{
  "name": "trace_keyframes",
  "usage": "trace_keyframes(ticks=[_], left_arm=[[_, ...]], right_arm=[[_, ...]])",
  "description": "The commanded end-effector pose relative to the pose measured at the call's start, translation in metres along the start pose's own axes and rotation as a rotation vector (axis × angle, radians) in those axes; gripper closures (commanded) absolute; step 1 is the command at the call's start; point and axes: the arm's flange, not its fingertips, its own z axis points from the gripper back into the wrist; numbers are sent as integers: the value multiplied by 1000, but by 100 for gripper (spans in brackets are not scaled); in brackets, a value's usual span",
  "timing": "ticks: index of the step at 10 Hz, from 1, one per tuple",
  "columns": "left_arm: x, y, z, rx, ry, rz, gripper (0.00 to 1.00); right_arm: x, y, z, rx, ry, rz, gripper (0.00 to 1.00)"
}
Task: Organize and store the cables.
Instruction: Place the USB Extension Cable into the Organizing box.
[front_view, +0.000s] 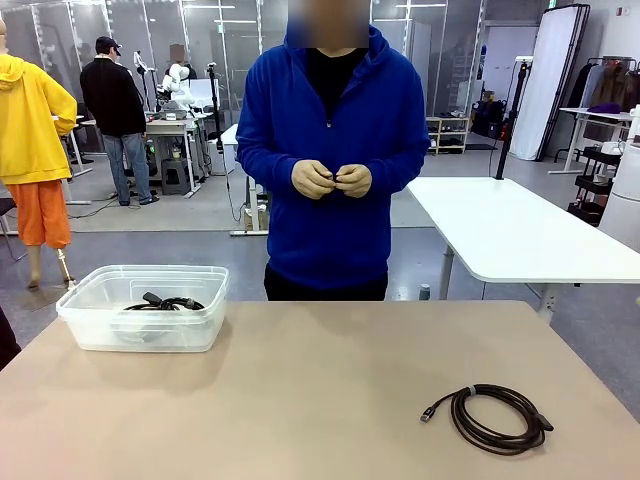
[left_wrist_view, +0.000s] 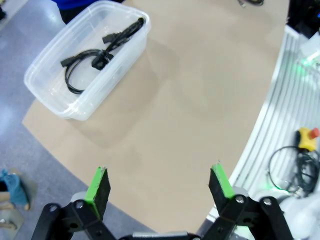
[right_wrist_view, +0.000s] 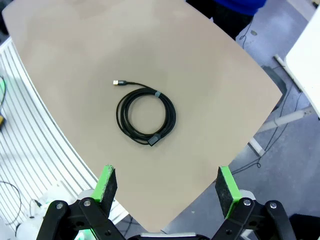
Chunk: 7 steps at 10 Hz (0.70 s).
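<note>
A coiled dark cable (front_view: 497, 416) with a small connector lies on the beige table (front_view: 320, 400) at the front right; in the right wrist view the same coil (right_wrist_view: 146, 115) sits well ahead of my open right gripper (right_wrist_view: 166, 187). Another black cable (front_view: 163, 303) with chunky plugs rests inside the clear plastic bin (front_view: 75, 322) at the table's far left. The left wrist view looks down on that bin (left_wrist_view: 45, 95) and its cable (left_wrist_view: 95, 59), far from my open left gripper (left_wrist_view: 159, 187). Nothing sits between either pair of fingers.
A person in a blue hoodie (front_view: 333, 150) stands at the far side with both hands (front_view: 333, 180) together at the waist. A white table (front_view: 520, 230) stands behind to the right. A corner of the beige table (right_wrist_view: 272, 97) lies to the right of the coil in the right wrist view.
</note>
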Motion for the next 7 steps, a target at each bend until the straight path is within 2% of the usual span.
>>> trace_keyframes(ticks=[1, 2, 4, 6, 7], left_arm=[[0, 1, 2, -8, 2, -4, 0], [0, 1, 2, -8, 2, -4, 0], [0, 1, 2, -8, 2, -4, 0], [0, 1, 2, -8, 2, -4, 0], [0, 1, 2, -8, 2, -4, 0]], right_arm=[[37, -18, -25, 11, 105, 105, 0], [52, -19, -35, 15, 128, 144, 0], [92, -21, -74, 34, 247, 237, 0], [115, -14, -113, 19, 334, 355, 0], [122, -14, -134, 28, 317, 399, 0]])
